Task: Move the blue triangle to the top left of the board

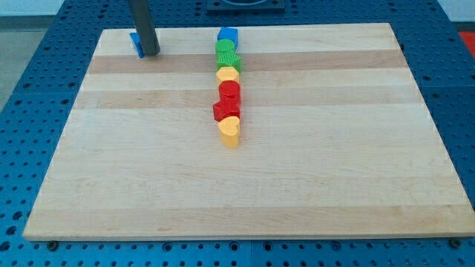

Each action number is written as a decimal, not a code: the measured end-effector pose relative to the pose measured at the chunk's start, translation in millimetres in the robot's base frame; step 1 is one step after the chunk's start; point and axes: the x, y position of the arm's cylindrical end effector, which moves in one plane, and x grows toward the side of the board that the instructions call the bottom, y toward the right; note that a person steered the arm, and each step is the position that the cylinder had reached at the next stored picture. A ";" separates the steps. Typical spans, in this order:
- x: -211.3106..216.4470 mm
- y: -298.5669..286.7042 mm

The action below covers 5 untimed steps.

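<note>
The blue triangle (136,44) sits near the top left corner of the wooden board (148,170), mostly hidden behind my rod. My tip (151,53) rests on the board right against the triangle's right side. A line of blocks runs down the upper middle of the board: a blue block (228,35) at the top, two green blocks (225,47) (230,60), a yellow block (227,73), a red block (230,90), a red star-like block (226,110) and a yellow heart-shaped block (231,132).
The board lies on a blue perforated table (30,111). A dark base (245,6) shows at the view's top edge, above the board.
</note>
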 end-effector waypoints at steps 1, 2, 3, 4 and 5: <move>-0.3 -14.2; -0.3 -30.7; -0.7 -36.9; -6.1 -36.9; -16.8 -36.9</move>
